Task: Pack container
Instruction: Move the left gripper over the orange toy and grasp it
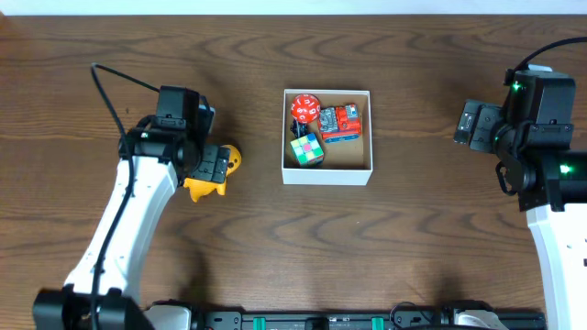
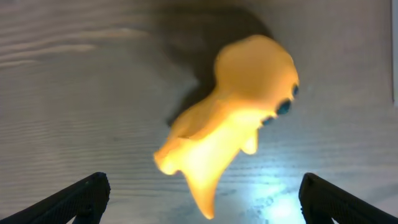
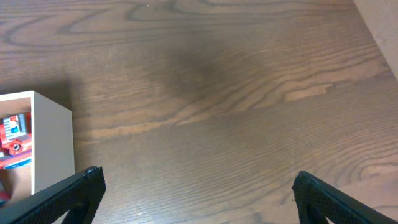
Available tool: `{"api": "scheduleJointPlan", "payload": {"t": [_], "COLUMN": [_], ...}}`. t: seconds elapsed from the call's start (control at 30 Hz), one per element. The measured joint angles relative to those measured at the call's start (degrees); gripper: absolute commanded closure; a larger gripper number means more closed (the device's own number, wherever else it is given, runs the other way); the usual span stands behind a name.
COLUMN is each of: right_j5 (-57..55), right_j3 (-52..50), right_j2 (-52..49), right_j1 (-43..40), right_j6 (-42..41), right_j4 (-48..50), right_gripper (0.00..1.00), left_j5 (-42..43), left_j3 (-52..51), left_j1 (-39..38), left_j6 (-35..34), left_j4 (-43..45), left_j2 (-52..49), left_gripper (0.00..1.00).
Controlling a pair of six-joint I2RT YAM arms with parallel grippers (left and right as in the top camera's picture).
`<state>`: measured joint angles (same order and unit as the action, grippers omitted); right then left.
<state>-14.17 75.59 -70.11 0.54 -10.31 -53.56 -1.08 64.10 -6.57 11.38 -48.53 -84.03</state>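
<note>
The container [image 1: 327,174] is a small square white-walled box with a tan inside at the table's middle. It holds a red die [image 1: 304,107], a red toy [image 1: 339,121] and a multicoloured cube [image 1: 307,149]. A corner of the container shows in the right wrist view [image 3: 53,149]. A yellow toy figure [image 1: 224,174] lies on the table left of the container. My left gripper [image 1: 213,165] is open right over it; the yellow toy [image 2: 236,124] lies between and ahead of the open fingers [image 2: 202,199]. My right gripper [image 3: 196,196] is open and empty over bare wood, right of the container.
The wooden table [image 1: 413,238] spreads around the container. The table's right edge [image 3: 379,25] shows at the upper right of the right wrist view.
</note>
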Motion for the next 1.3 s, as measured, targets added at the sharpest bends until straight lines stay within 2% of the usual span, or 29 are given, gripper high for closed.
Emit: {"api": "scheduleJointPlan", "payload": {"t": [0.23, 0.57, 0.6, 0.67, 0.73, 0.77, 0.8, 0.9, 1.3], "right_j5": [0.0, 0.0, 0.0, 0.0, 0.0, 0.0, 0.0, 0.0, 0.0], "right_j3": [0.0, 0.0, 0.0, 0.0, 0.0, 0.0, 0.0, 0.0, 0.0], "right_j2": [0.0, 0.0, 0.0, 0.0, 0.0, 0.0, 0.0, 0.0, 0.0], "right_j1": [0.0, 0.0, 0.0, 0.0, 0.0, 0.0, 0.0, 0.0, 0.0], "right_j6": [0.0, 0.0, 0.0, 0.0, 0.0, 0.0, 0.0, 0.0, 0.0], "right_j4": [0.0, 0.0, 0.0, 0.0, 0.0, 0.0, 0.0, 0.0, 0.0], "right_gripper": [0.01, 0.01, 0.01, 0.01, 0.01, 0.01, 0.01, 0.01, 0.01], "left_j5": [3.8, 3.7, 3.6, 3.4, 3.2, 3.1, 3.0, 3.2, 3.5], "left_j3": [0.0, 0.0, 0.0, 0.0, 0.0, 0.0, 0.0, 0.0, 0.3], "left_j1": [0.0, 0.2, 0.2, 0.2, 0.2, 0.3, 0.3, 0.4, 0.4], "left_j6": [5.0, 6.3, 6.4, 6.2, 6.4, 6.6, 6.6, 6.7, 6.7], "left_j4": [-1.2, 1.6, 2.1, 2.7, 3.1, 3.4, 3.7, 4.3, 5.0], "left_j2": [-8.0, -16.0, -15.9, -16.0, -15.9, -15.9, -15.9, -15.9, -14.4], "left_gripper": [0.02, 0.00, 0.04, 0.25, 0.66, 0.79, 0.87, 0.94, 0.94]}}
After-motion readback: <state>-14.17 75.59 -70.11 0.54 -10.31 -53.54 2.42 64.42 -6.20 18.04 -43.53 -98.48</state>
